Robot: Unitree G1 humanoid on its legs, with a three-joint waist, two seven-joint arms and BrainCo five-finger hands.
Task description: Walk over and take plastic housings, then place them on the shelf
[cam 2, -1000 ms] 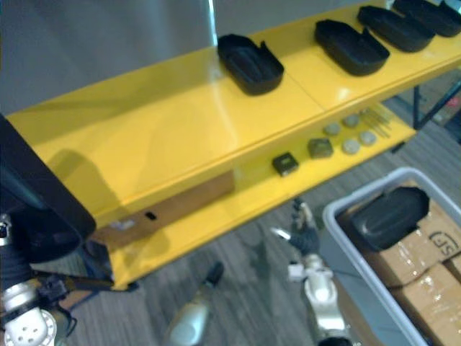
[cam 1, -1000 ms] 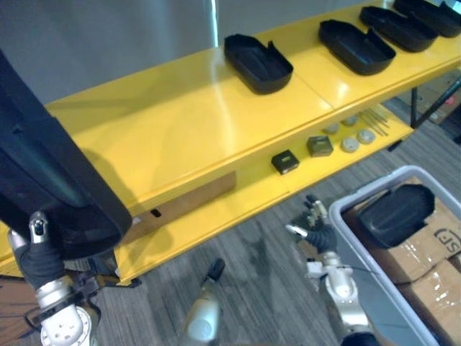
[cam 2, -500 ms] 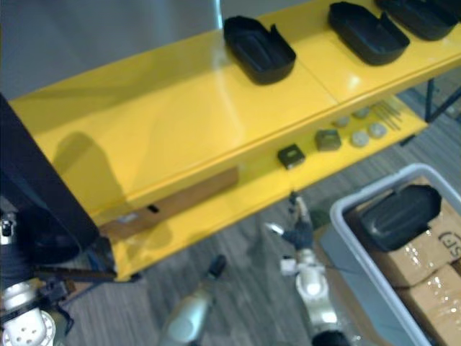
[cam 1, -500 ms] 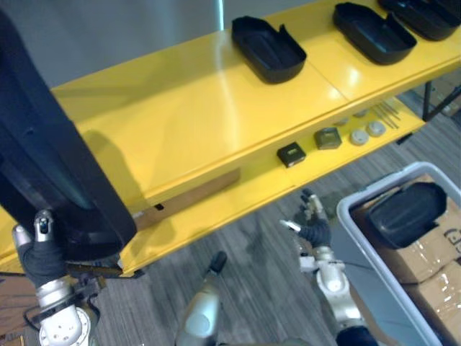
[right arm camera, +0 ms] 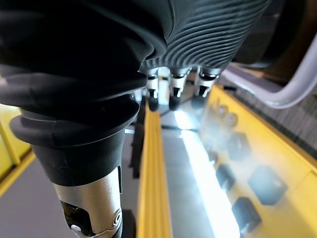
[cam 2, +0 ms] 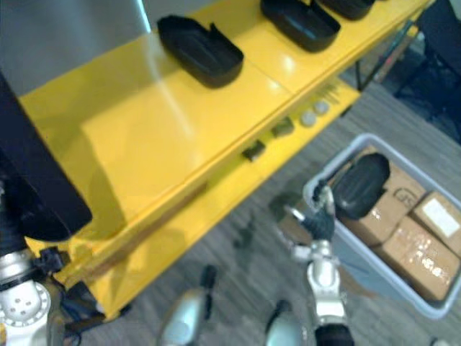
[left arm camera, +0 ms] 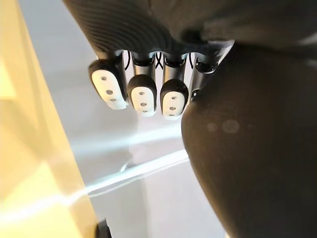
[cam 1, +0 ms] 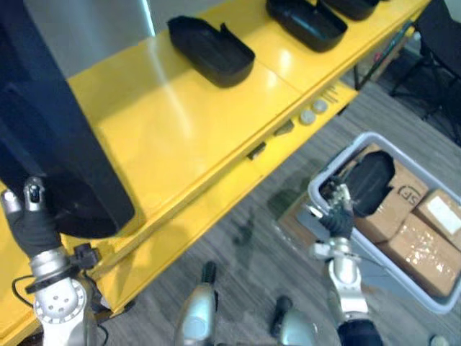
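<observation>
Plastic housing (cam 1: 50, 137): a large black shell, upright at the left edge of the head views, overlapping the left end of the yellow shelf (cam 1: 173, 137). The left hand (cam 1: 29, 223) carries it from below at lower left. In the left wrist view the fingertips show beside the housing's dark curved surface, the hand, gripping it.

Three further black housings lie on the top level of the shelf, well apart in a row running to the upper right:
- second housing (cam 1: 210, 50), open side up, at upper centre;
- third housing (cam 1: 306, 21), further right;
- fourth housing (cam 1: 353, 6), cut by the top edge of the frame.

A fifth housing (cam 1: 371, 180) lies in the grey bin (cam 1: 337, 161) at centre right, resting on the cardboard boxes (cam 1: 421, 249) that the bin contains.

The right hand (cam 1: 336, 216) is at the near left corner of the bin, just beside its rim. Its fingers are relaxed and extended, holding nothing; whether they touch the rim cannot be determined.

The lower level (cam 1: 216, 194) of the shelf carries small parts: two round discs (cam 1: 313, 112) and two dark blocks (cam 1: 256, 151). The bin stands on the grey carpeted floor (cam 1: 245, 238) in front of the shelf.
</observation>
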